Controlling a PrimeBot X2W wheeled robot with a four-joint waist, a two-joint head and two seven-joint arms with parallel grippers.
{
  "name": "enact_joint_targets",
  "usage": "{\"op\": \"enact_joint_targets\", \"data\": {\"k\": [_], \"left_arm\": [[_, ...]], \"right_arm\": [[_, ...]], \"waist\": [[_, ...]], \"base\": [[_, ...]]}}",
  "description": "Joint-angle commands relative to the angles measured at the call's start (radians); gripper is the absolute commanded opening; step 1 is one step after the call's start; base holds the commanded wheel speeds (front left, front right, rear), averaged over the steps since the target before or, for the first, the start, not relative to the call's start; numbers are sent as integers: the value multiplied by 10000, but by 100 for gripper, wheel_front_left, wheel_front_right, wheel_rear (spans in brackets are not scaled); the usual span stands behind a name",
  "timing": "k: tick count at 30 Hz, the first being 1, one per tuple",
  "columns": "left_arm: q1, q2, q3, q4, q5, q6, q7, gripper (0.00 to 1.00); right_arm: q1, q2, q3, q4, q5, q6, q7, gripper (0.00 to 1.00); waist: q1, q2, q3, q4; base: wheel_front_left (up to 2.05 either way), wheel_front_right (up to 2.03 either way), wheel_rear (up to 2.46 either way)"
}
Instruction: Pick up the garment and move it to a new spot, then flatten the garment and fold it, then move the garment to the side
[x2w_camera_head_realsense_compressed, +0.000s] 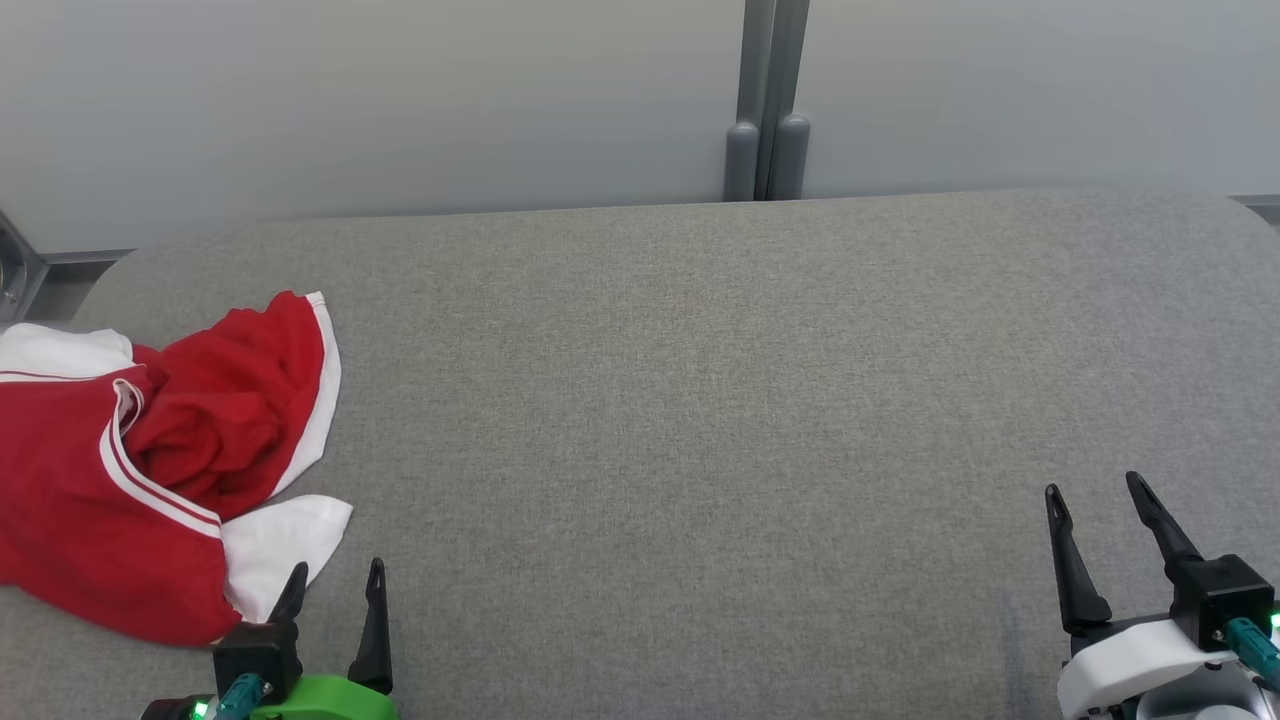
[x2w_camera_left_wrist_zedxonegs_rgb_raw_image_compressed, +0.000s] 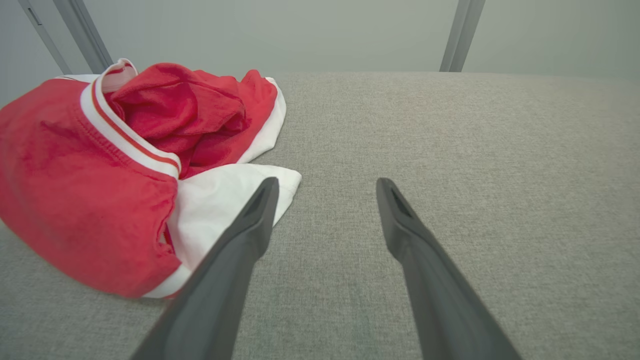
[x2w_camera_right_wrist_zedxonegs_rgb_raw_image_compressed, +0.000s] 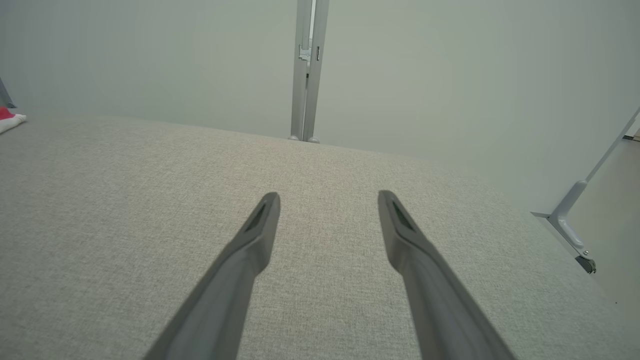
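Garment (x2w_camera_head_realsense_compressed: 120, 470): I see crumpled red cloth, white trim, heaped.
Surface (x2w_camera_head_realsense_compressed: 700, 400): coarse grey weave.
Left gripper (x2w_camera_head_realsense_compressed: 338, 580): fingers apart, empty.
Right gripper (x2w_camera_head_realsense_compressed: 1095, 490): fingers apart, empty.

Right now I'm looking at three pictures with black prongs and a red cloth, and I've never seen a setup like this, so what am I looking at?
This is a two-armed robot. The black prongs are its fingers. One picture comes from a camera on its head, looking down at a grey padded surface. There the left gripper is at the lower left and the right gripper at the lower right. The other two come from cameras on each wrist, looking along that arm's own fingers. On the surface lies a crumpled red and white garment, at the left, just ahead of the left gripper. Both grippers are open and hold nothing. In the left wrist view one finger crosses the garment's white edge; I cannot tell whether it touches it.
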Motion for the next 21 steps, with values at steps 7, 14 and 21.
{"op": "enact_joint_targets", "data": {"k": [7, 14, 21], "left_arm": [[-178, -105, 138, 55, 166, -141, -9, 100], [-228, -137, 277, 125, 280, -207, -9, 100], [-187, -160, 428, 156, 358, -206, -7, 100]], "right_arm": [[92, -73, -11, -6, 59, 4, -47, 100], [102, -96, 68, 27, -1, 4, -47, 100], [111, -102, 602, 79, 85, 3, -41, 100]], "waist": [[0, -1, 59, 13], [0, -1, 49, 289], [0, -1, -145, 1376]], "base": [[0, 0, 0], [0, 0, 0], [0, 0, 0]]}}
